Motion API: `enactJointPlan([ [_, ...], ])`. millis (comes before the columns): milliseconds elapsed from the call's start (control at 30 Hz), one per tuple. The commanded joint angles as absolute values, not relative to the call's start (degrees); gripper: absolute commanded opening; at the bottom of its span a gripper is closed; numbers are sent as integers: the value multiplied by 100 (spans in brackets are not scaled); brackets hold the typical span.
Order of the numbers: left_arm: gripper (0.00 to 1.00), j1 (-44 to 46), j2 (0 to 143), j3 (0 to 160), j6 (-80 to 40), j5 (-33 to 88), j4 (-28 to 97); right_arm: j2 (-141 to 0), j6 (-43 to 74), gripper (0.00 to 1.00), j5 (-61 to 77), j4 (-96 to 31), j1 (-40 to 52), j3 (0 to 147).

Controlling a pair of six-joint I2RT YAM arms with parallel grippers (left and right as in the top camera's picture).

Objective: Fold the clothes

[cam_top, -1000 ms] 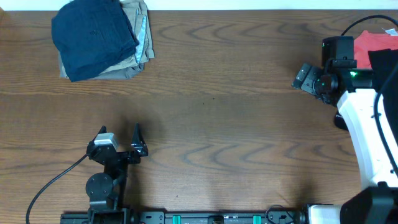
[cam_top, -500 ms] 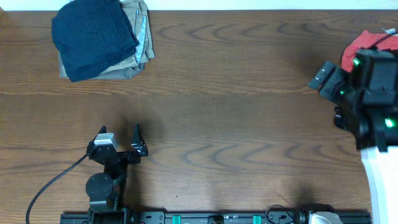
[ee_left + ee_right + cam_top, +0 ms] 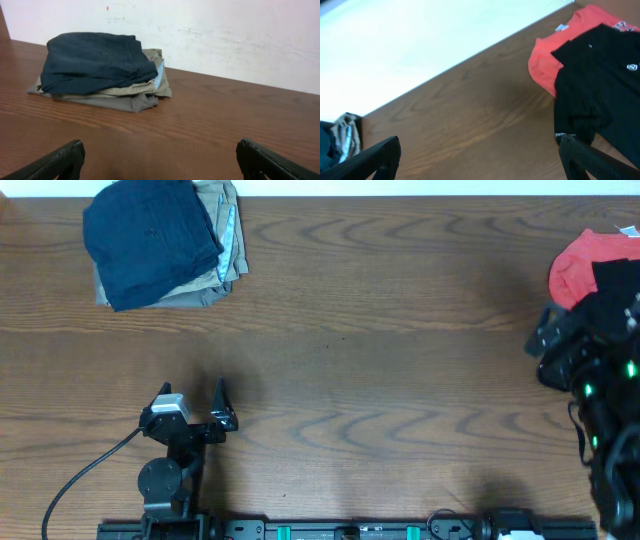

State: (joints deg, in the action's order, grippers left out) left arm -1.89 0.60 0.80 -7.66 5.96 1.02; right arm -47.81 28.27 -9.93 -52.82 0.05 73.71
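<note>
A folded stack of clothes (image 3: pixel 160 242), navy on top of tan pieces, lies at the table's far left; it also shows in the left wrist view (image 3: pixel 97 70). A red garment (image 3: pixel 585 265) and a black garment (image 3: pixel 600 85) lie crumpled at the far right edge; the red one shows in the right wrist view (image 3: pixel 560 50). My left gripper (image 3: pixel 205 412) rests open and empty near the front left, fingers wide apart (image 3: pixel 160 160). My right arm is raised over the right edge; its gripper (image 3: pixel 477 157) is open and empty above bare table beside the black garment.
A white wall runs behind the table's far edge (image 3: pixel 225 35). A black cable (image 3: pixel 85 480) trails from the left gripper at the front. The brown wooden table (image 3: pixel 380 360) spreads between the two piles.
My right arm has risen and moved to the right, further toward the right edge. The red garment is now more fully in view. The left arm has not moved.
</note>
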Motion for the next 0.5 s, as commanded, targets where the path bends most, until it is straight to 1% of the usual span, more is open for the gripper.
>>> enactJointPlan([
  [0,98,-220,23,23,-716,683,344,-4274,2825,99,-1022,-5323,16,6823],
  [67,98,-220,23,23,-716,683,344,-3892,2823,99,-1022,-5192,16,6320],
  [167,98,-220,23,23,-716,683,344,-3249,2770,99,-915,-4672,16,5365],
  [300,98,-220,23,23,-716,681,344,-2206,1935,99,-209,-3352,16,3811],
  [400,98,-220,23,23,-716,683,344,-1446,1575,99,331,-2386,16,2790],
  [467,98,-220,23,23,-716,681,344,-989,1557,99,506,-1876,16,2193],
])
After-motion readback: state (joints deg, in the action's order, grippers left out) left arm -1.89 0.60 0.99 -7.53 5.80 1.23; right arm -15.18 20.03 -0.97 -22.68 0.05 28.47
